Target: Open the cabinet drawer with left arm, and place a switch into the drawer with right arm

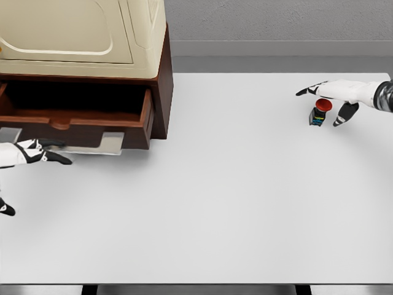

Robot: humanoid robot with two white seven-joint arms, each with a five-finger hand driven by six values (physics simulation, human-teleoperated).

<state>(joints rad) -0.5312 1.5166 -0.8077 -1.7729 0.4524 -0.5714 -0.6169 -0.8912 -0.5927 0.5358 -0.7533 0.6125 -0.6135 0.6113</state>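
Note:
A dark wooden cabinet (pixel 161 74) with a cream top stands at the back left of the white table (pixel 233 203). Its drawer (pixel 73 117) is pulled out and its inside looks dark. My left hand (pixel 43 153) sits just below the drawer front at the left edge, fingers spread, hooked at the drawer handle. The switch (pixel 319 113), a small dark box with a red round button, stands at the far right of the table. My right hand (pixel 334 98) hovers over it with fingers spread on both sides, not closed on it.
A grey wall runs behind the table. The table's front edge shows at the bottom of the view. A wide stretch of white tabletop lies between the drawer and the switch.

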